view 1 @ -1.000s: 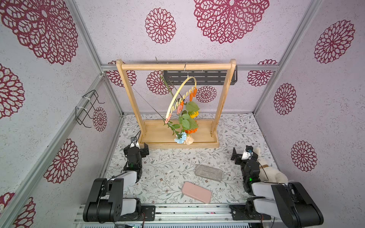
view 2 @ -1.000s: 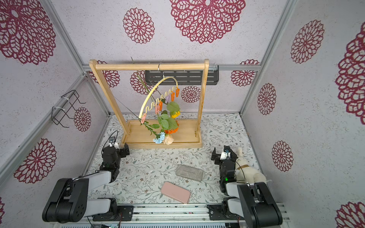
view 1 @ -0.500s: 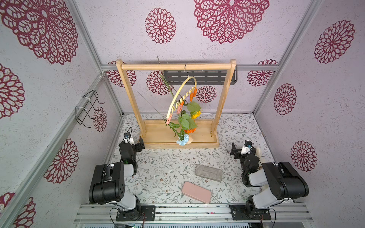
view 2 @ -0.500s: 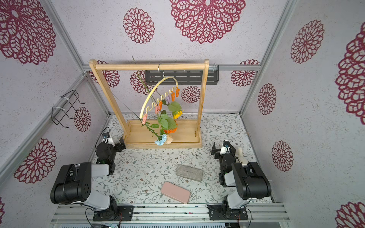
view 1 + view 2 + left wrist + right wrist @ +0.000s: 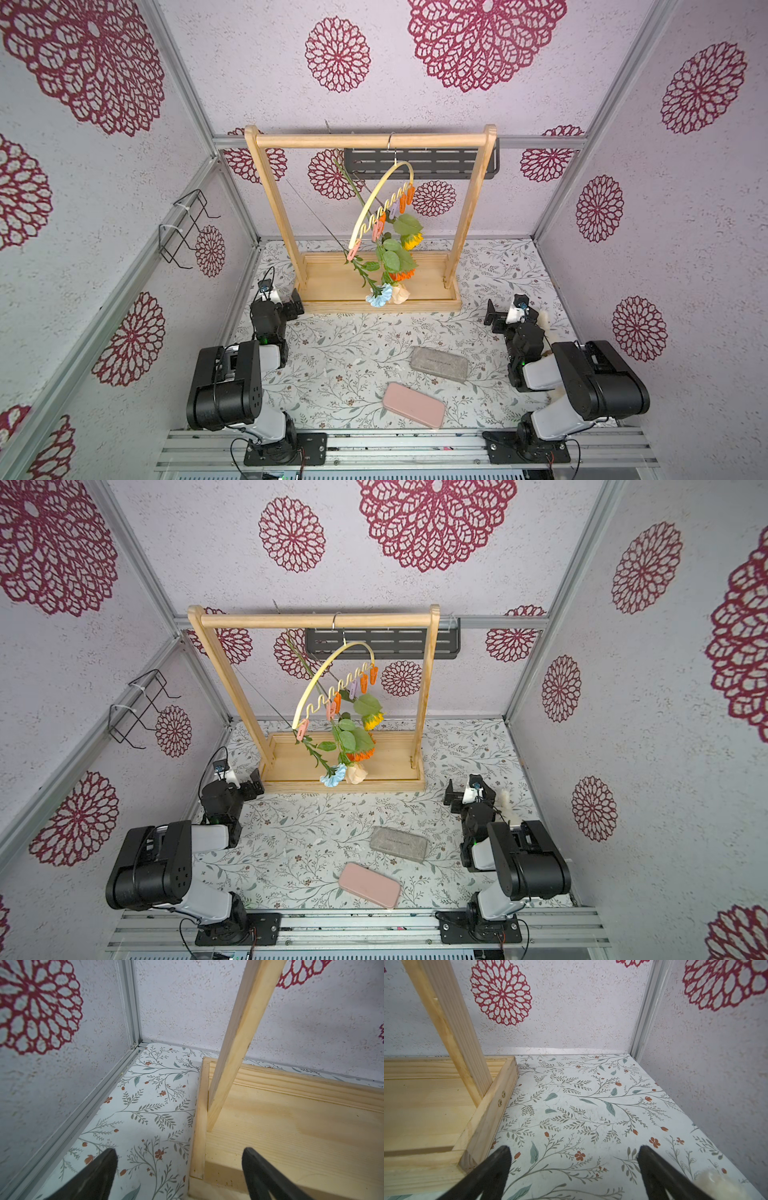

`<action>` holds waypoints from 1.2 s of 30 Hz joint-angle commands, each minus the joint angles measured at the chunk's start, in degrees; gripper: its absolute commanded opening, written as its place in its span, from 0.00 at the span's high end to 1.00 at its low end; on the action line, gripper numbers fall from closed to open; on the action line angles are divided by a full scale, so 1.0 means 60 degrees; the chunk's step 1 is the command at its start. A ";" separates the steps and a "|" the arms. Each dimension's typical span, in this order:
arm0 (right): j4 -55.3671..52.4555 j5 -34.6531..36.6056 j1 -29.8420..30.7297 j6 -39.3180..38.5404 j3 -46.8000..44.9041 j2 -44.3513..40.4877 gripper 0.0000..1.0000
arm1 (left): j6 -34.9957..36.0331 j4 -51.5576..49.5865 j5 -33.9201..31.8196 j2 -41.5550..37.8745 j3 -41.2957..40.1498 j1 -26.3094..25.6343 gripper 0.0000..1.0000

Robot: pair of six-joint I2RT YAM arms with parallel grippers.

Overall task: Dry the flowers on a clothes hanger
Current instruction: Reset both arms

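Only top views show the flowers [image 5: 391, 261] on the clothes hanger [image 5: 384, 210]; wrist views show left tool [image 5: 179, 1150], right tool [image 5: 574, 1147] wide.

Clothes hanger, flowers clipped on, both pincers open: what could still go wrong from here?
1. The clothes hanger hangs steeply tilted on the wooden rack; a swing might unhook it or shake the flowers loose.
2. The left pincer sits right at the rack's base corner; a careless move could knock the rack and set everything swinging.
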 commanded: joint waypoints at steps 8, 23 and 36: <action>0.0069 0.0112 0.0023 -0.0101 0.0194 -0.0110 0.01 | -0.0021 -0.0114 -0.0181 -0.0013 0.0102 -0.0088 0.03; 0.0056 0.0115 0.0017 -0.0102 0.0191 -0.0110 0.01 | 0.0020 -0.0175 -0.0254 -0.0007 0.0147 -0.0135 0.02; 0.0012 0.0029 -0.0015 -0.0083 0.0227 -0.0110 0.01 | 0.0053 -0.0284 -0.0343 0.0044 0.0218 -0.0177 0.03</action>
